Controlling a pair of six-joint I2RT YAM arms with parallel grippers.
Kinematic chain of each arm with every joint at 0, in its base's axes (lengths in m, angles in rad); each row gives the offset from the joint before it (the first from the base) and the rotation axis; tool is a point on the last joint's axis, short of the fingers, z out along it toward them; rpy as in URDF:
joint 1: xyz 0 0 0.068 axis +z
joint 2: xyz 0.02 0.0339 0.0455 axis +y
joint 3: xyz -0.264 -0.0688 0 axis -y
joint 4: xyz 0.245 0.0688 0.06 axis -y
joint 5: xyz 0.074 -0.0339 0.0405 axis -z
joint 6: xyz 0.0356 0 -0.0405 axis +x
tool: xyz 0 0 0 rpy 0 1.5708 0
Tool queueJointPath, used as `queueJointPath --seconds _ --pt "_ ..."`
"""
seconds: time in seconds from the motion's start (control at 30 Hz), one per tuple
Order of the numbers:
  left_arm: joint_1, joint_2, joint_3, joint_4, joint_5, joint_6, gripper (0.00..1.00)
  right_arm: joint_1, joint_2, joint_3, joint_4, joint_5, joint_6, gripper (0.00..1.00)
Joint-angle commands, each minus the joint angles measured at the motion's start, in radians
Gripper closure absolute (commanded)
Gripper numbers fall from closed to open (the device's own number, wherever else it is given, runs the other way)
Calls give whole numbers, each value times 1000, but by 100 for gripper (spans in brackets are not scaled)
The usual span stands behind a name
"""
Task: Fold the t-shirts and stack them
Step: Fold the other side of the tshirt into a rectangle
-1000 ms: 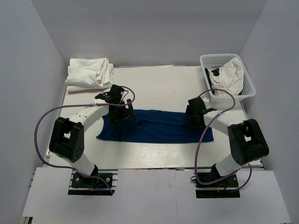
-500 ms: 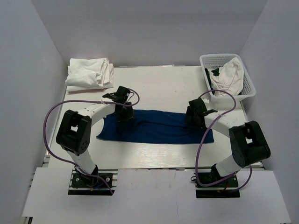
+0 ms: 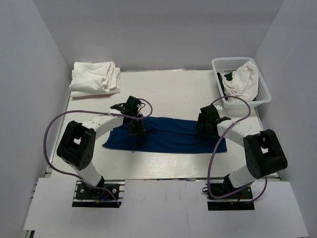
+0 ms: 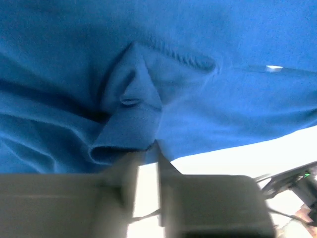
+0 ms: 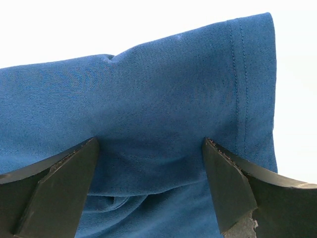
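**A:** Where is the dark navy blue cloth t-shirt lying, and what is held?

**B:** It is spread as a long band on the white worktop, reaching from under the left gripper to under the right gripper. A raised ridge of its cloth is pinched at the tips of the left gripper, whose fingers are drawn nearly together. The right gripper is spread wide with nothing held, its fingers set to either side of the stitched hem end.

**A:** How is the cloth judged to handle?

**B:** It is judged soft, light and limp, so sagging is to be expected wherever it is unsupported. A hold through all layers at the hem, between the open fingers, is judged best.

**A:** And the others?

**B:** A pile of plain white cloth t-shirts is seen well beyond the left gripper. Another white one lies in the white plastic lattice basket beyond the right gripper.
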Motion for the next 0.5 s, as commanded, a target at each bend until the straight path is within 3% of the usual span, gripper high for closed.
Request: queueJointPath --seconds 0.0,0.03,0.13,0.33,0.47 --pt "-17 -78 -13 -73 32 1 56 -4 -28 -20 -29 18 -12 10" --pt "-28 -78 -13 -85 32 10 40 -3 -28 -20 -29 15 -9 10" --pt "-37 -96 -13 -115 44 22 14 -4 -26 -19 -29 9 -12 10" --pt "-37 -127 95 -200 -9 62 0 -3 -31 -16 -29 -5 -31 10" --pt "-37 -177 133 -146 194 151 0 -3 -48 -17 -10 -26 -69 10"
